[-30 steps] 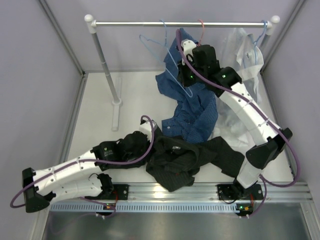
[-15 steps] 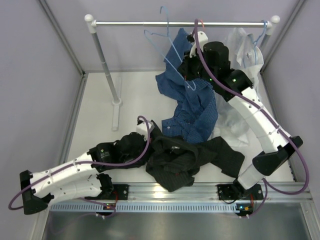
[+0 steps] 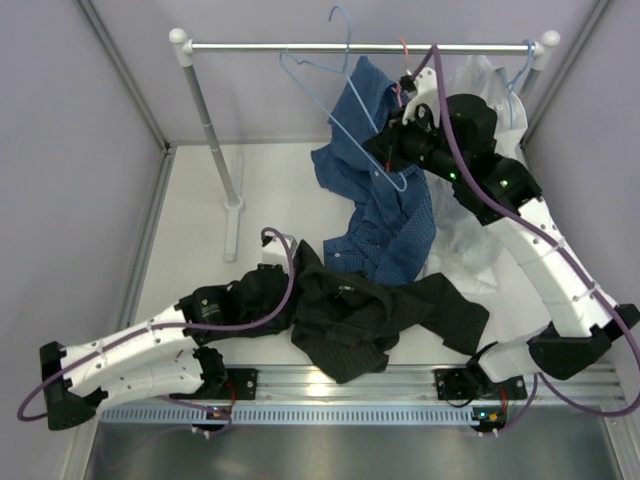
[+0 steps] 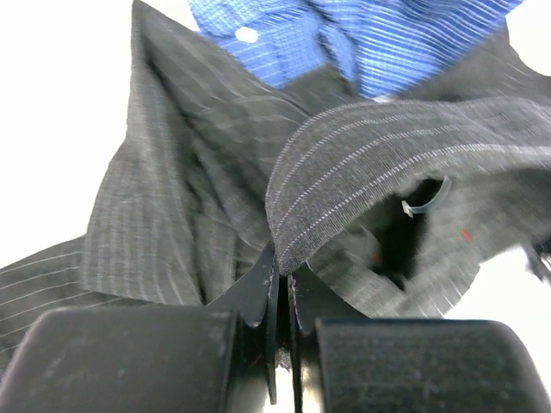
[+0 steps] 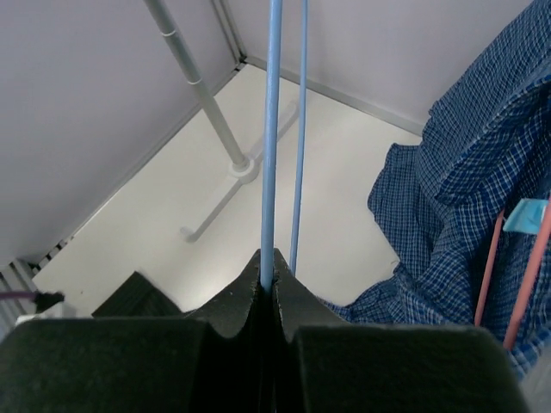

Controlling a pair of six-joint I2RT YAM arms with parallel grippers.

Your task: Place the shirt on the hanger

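While the shirt (image 3: 372, 318) is lying crumpled just beyond my left gripper (image 4: 280, 274), its 2 fingers are clamping a fold of the dark cloth. The hanger (image 5: 274, 129) is stretching lengthwise straight out from my right gripper (image 5: 269, 282), which is pinching its wire, well above and beyond the shirt.

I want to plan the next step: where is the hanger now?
The right gripper is shut on the hanger. In the top view it is at the back centre, hook by the rail, just left of the blue shirt.
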